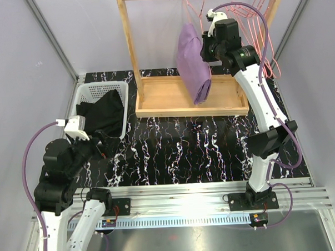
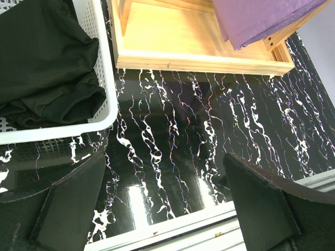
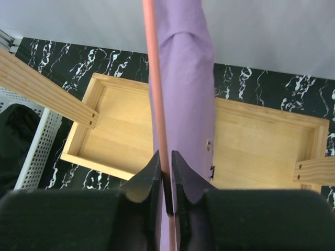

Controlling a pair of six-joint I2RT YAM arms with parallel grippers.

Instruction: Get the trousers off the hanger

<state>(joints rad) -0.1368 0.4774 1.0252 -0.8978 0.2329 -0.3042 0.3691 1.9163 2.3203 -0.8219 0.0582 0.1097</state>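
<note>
A white lattice basket [image 1: 99, 85] stands on the bench [image 1: 185, 152] at the left, just beside the wooden rack [image 1: 129, 44]. In it the black trousers [image 1: 103, 113] lie crumpled, one fold lying inside the near rim. The lilac trousers [image 1: 192, 60] hang folded on a pink wire hanger [image 3: 156, 78] from the rack's top rail. Their lower end reaches down into the rack's shallow wooden base tray [image 1: 160, 95], though whether the cloth touches the tray floor is hard to tell. The right gripper [image 3: 166, 175] is pinched narrow on the hanger wire, right beside the lilac cloth. The left gripper [image 2: 165, 188] stands wide apart and holds nothing, well above the bench near the basket's front corner.
</note>
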